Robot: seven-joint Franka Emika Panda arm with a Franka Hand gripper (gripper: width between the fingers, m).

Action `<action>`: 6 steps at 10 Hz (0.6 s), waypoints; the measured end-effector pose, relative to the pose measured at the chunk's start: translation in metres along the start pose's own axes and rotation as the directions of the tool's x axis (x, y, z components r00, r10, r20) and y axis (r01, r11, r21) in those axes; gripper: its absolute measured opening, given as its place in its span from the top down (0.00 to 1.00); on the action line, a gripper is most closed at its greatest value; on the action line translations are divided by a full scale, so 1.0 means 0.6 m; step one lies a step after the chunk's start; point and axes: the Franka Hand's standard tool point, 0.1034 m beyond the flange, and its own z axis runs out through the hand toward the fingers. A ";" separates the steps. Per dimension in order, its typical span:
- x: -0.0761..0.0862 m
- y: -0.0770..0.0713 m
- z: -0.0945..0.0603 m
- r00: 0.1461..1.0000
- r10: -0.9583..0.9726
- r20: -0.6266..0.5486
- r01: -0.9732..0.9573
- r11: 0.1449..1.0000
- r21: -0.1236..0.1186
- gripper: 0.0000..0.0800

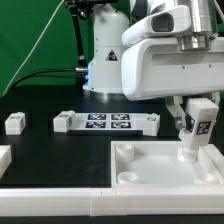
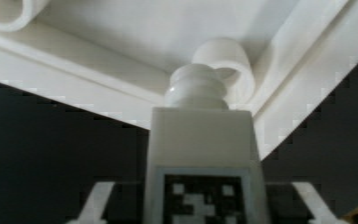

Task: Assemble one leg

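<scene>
My gripper (image 1: 196, 112) is shut on the leg (image 1: 198, 125), a chunky white block with a black-and-white tag, and holds it slightly tilted at the exterior view's right. The leg's lower end meets the far right corner of the large white tray (image 1: 150, 172). In the wrist view the leg (image 2: 202, 150) fills the middle between my fingers (image 2: 99, 200). Its rounded peg tip (image 2: 197, 85) sits at the tray's corner socket (image 2: 224, 55). Whether the peg is inside the socket cannot be told.
A second small white leg (image 1: 14, 122) lies on the black table at the exterior view's left. The marker board (image 1: 107, 122) lies in the middle. Another white part (image 1: 3, 157) shows at the left edge. The arm's base (image 1: 105, 60) stands behind.
</scene>
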 end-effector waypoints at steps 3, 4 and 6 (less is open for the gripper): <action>0.015 -0.006 0.006 0.999 0.005 -0.042 -0.005 1.000 -0.009 0.64; 0.016 -0.008 0.013 0.999 0.005 -0.035 -0.005 1.000 -0.004 0.64; 0.014 -0.016 0.032 1.000 0.001 -0.029 -0.001 1.000 0.002 0.64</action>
